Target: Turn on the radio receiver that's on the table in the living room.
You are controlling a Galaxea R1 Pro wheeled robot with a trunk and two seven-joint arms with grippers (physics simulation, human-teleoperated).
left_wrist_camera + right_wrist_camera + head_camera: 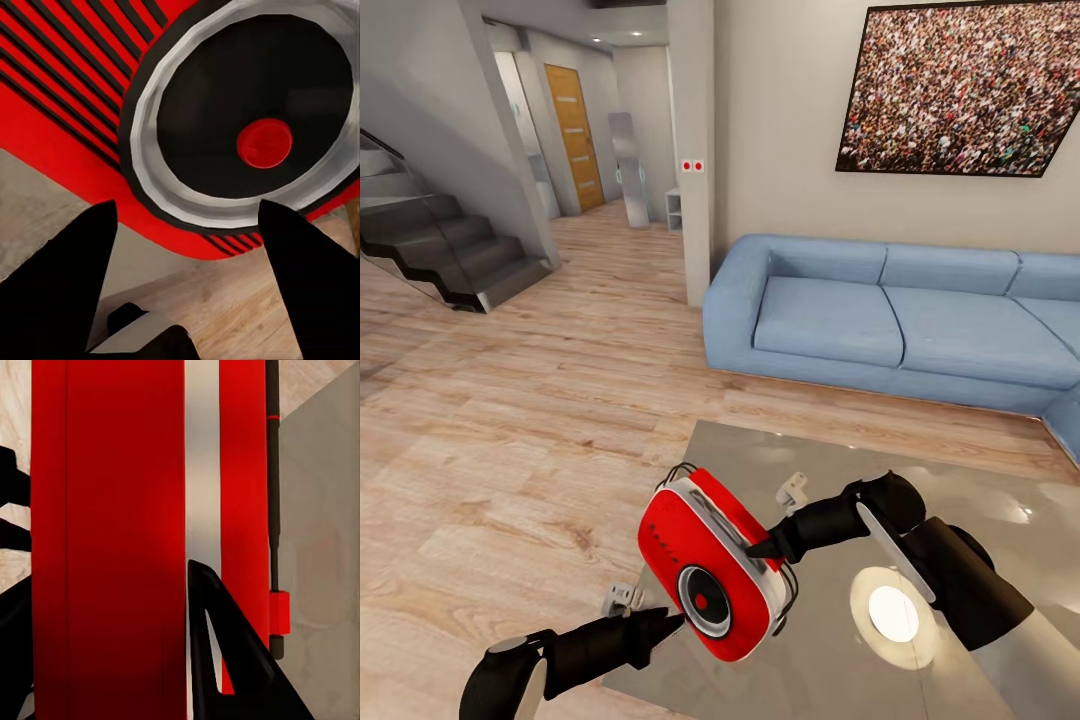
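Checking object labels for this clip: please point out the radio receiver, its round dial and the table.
radio receiver (678,535): head view, on its red front face.
round dial (225,112): left wrist view, on the dark face beside the red dot.
table (840,460): head view, on the bare glossy top near the far edge.

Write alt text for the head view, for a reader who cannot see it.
The right end effector holds the red radio receiver tilted above the glossy table, while the left end effector reaches toward its round dial. Behind stand a light-blue sofa and a crowd picture.
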